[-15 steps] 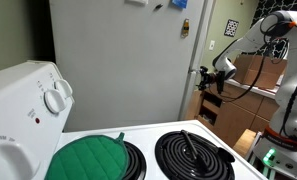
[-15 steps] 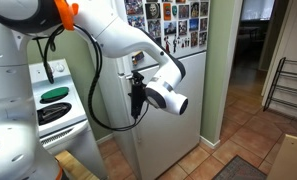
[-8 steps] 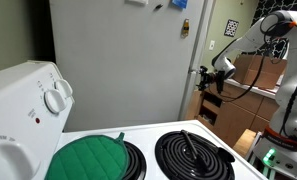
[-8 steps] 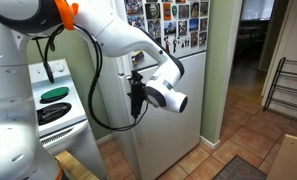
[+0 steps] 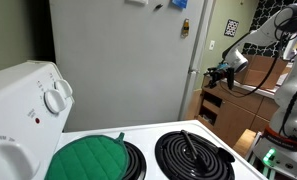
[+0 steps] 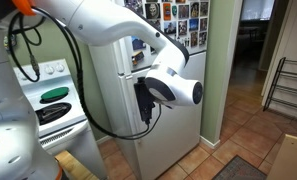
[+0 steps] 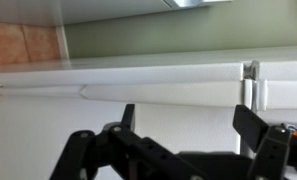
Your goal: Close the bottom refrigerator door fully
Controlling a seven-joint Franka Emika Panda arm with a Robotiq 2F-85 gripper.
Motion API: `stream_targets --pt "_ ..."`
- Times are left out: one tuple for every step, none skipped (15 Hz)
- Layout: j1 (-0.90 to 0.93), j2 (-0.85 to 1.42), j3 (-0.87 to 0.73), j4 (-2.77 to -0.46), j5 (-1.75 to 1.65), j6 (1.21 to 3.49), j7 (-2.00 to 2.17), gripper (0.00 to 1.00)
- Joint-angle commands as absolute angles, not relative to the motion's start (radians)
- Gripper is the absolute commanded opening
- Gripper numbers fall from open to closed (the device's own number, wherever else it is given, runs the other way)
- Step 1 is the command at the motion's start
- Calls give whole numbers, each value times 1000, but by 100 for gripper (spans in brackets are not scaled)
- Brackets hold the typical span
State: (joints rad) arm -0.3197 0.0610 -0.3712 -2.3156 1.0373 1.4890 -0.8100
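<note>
The bottom refrigerator door shows as a narrow white slab at the right edge of the grey fridge side wall. In an exterior view its white front is partly hidden by my arm. My gripper hovers just in front of that door edge, and in an exterior view it is dark against the door's left side. In the wrist view the gripper is open and empty. Its two black fingers are spread in front of a white fridge panel. I cannot tell whether a finger touches the door.
A white stove with black coil burners and a green pot holder fills the foreground. Brown wooden drawers stand beyond the fridge. Photos and magnets cover the upper door. A metal rack stands by the doorway.
My arm has swung: the wrist now sits further along in front of the door, and the gripper has shifted slightly at about the same height. The door slab looks unchanged.
</note>
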Motion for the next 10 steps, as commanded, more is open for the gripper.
stream_targets --pt "-338 -166 -374 -2420 891 1639 -778 100" --pt "-343 -222 -368 -2439 850 1670 -772 100" --pt "-348 -278 -360 -2455 809 1700 -767 100" --pt "-355 -332 -355 -2471 767 1724 -764 100" --pt "-365 -385 -354 -2486 726 1748 -761 100" --pt "-370 -432 -351 -2498 697 1776 -761 100" --pt "-374 -479 -349 -2514 670 1802 -771 100" --pt "-378 -524 -344 -2528 642 1835 -769 100" --pt "-383 -565 -337 -2542 615 1872 -757 100" --pt "-385 -603 -334 -2557 586 1909 -759 100"
